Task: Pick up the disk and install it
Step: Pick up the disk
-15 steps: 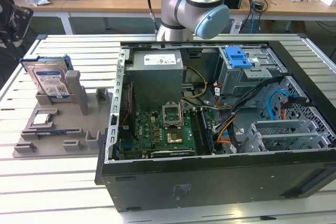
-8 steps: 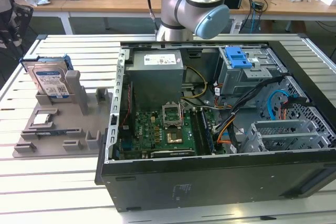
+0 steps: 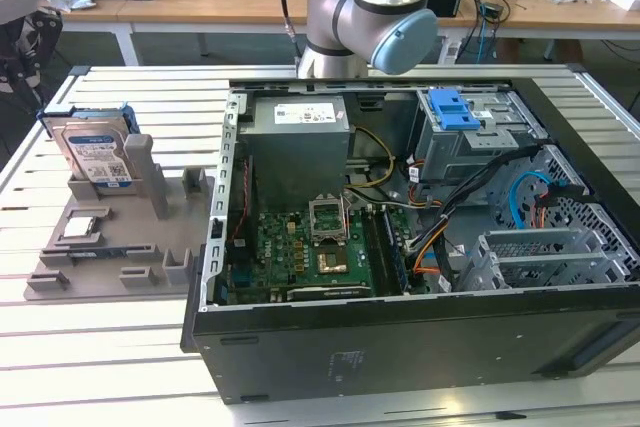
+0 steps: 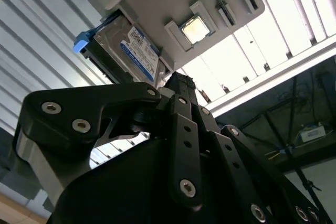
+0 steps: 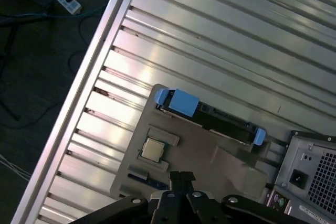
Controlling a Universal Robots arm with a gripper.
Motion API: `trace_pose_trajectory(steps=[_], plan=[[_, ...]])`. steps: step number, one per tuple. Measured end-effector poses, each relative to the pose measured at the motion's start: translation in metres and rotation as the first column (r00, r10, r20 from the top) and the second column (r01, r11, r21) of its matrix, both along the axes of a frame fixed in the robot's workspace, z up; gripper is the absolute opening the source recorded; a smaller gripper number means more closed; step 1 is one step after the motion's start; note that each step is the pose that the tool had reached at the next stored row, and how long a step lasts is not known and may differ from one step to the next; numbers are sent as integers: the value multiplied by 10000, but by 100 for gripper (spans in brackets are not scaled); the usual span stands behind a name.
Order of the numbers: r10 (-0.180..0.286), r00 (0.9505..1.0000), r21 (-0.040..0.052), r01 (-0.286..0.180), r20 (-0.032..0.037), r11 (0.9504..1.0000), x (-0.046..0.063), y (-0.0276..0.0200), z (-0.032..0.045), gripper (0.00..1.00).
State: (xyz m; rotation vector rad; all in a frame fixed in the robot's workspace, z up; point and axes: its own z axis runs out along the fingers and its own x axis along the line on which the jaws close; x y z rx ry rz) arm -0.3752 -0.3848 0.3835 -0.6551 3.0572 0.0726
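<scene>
standing in a grey plastic fixture [image 3: 112, 249], the silver blue-railed disk [image 3: 95, 152] sits unpicked, uninstalled (black gripper [image 5: 181, 176] fingers together, empty).

At 9 o'clock in the exterior view the disk [image 3: 95, 150] shows dull silver metal, a smooth paper label [image 3: 104, 162] and blue plastic rails [image 3: 85, 114]; its holder [image 3: 150, 247] is matt grey plastic. The table [image 3: 90, 357] is ribbed, satin-bright aluminium. The gripper [image 4: 177, 81] is matt black, its screws [image 4: 51, 108] shiny.
</scene>
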Motion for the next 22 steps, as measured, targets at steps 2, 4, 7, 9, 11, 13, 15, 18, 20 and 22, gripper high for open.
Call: trace_pose_trajectory(steps=[2, 4, 7, 9, 11, 13, 15, 18, 20, 22], plan=[[272, 9996, 0, -272, -1, 9996, 0, 0, 0, 11], [824, 9966, 0, -824, 0, 9966, 0, 0, 0, 11], [1435, 9897, 0, -1435, 0, 9897, 0, 0, 0, 11], [1861, 9825, -1, -1861, -1, 9825, 0, 0, 1, 11], [2123, 9772, 0, -2123, 0, 9772, 0, 0, 0, 11], [2615, 9652, -1, -2615, -1, 9652, 0, 0, 0, 11], [3110, 9504, 0, -3110, 0, 9504, 0, 0, 0, 11], [3574, 9339, 0, -3574, -1, 9339, 0, 0, 1, 11], [3915, 9202, -1, -3915, 0, 9202, 0, 0, 0, 11], [4144, 9101, -1, -4144, -1, 9101, 0, 0, 0, 11]])
